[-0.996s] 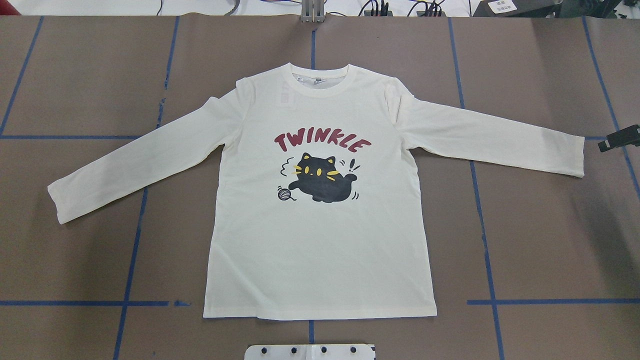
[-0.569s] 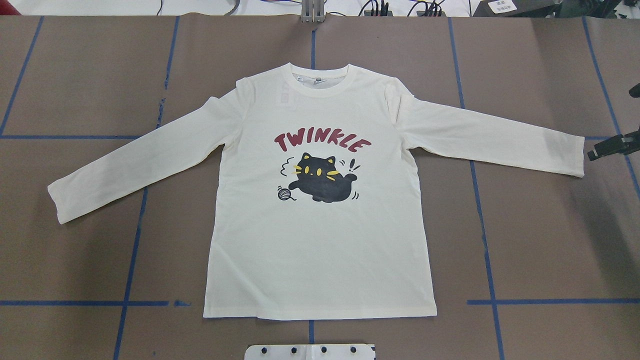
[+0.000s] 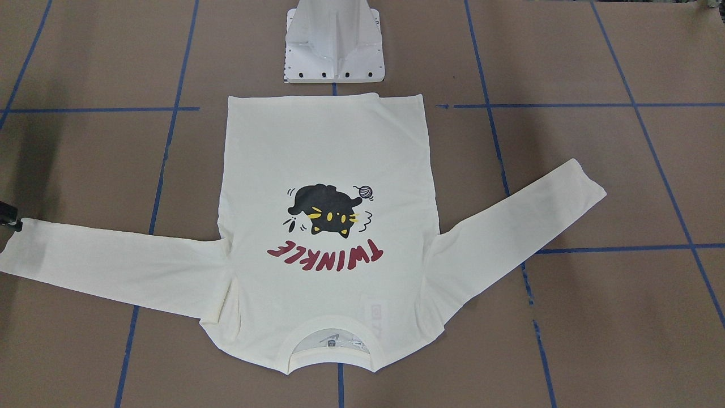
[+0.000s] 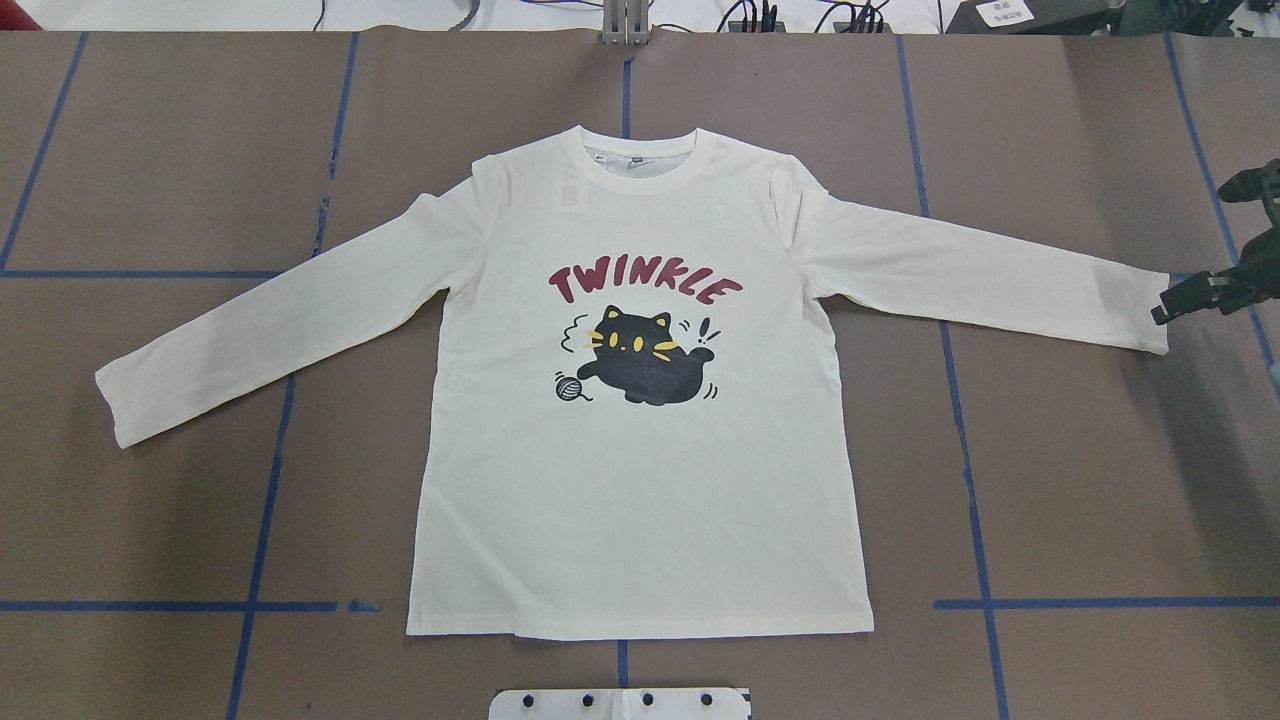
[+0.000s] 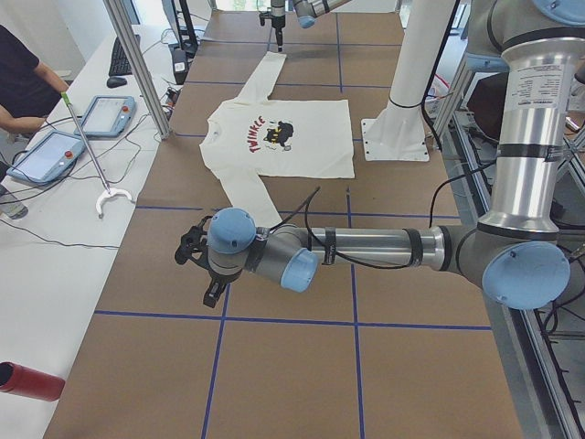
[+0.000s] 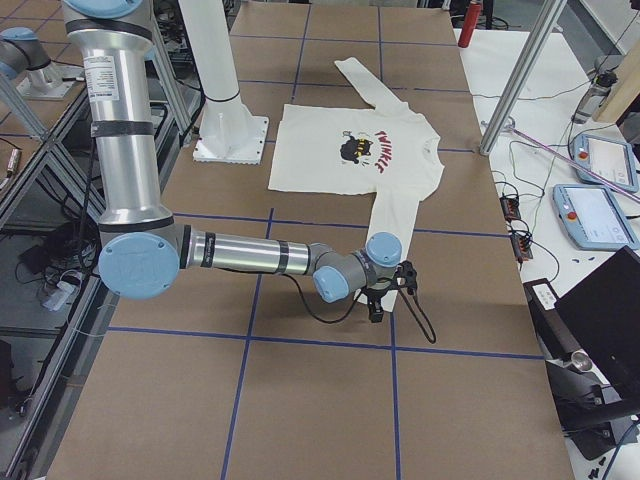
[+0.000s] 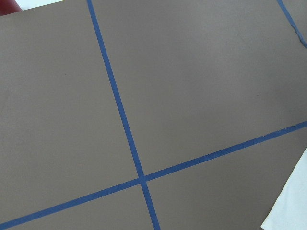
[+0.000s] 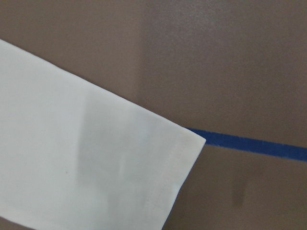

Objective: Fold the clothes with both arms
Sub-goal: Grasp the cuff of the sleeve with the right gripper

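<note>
The cream-white long-sleeved shirt point(image 4: 640, 480) lies flat with the cat print and "TWINKLE" facing up, both sleeves spread out; it also shows in the front-facing view point(image 3: 328, 170). My right gripper point(image 4: 1165, 308) hangs at the right sleeve's cuff point(image 8: 96, 167), just beyond its end; it is open. It also shows at the front-facing view's left edge point(image 3: 8, 218). My left gripper point(image 5: 208, 291) shows only in the left side view, over bare table past the left sleeve's cuff point(image 7: 288, 211); it is open.
The white pedestal base point(image 4: 620, 703) stands just in front of the shirt's hem. Blue tape lines point(image 7: 120, 110) cross the brown table. A side bench with tablets point(image 5: 101, 114), a person point(image 5: 23, 82) and a red cylinder point(image 5: 27, 380) lie beyond the far edge.
My right gripper has moved in from the table's right end to the right sleeve's cuff. The shirt has not moved.
</note>
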Controlling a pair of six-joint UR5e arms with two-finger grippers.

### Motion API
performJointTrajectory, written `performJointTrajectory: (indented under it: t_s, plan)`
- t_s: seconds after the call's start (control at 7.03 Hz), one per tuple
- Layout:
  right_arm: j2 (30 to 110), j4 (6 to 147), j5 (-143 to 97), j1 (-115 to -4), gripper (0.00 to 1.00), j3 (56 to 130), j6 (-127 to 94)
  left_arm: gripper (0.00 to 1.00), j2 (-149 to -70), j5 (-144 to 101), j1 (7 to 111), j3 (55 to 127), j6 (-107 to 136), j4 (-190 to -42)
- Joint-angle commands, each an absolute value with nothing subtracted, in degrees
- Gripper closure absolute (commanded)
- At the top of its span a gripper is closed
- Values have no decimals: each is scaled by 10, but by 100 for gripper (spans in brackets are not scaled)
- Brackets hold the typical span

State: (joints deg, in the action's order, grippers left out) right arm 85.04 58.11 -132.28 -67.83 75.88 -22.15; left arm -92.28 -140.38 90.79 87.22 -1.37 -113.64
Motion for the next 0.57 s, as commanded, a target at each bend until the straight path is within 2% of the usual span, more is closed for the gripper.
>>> performJointTrajectory:
  t_s: [0.0,0.43]
  plan:
    - [847,581,-1322,-662,0,757,-222,0,-923,-1404,908,872,-14,-1136]
    - [838,582,-1303,-653,0,751,-221,0,-922,-1405,908,873,-14,-1136]
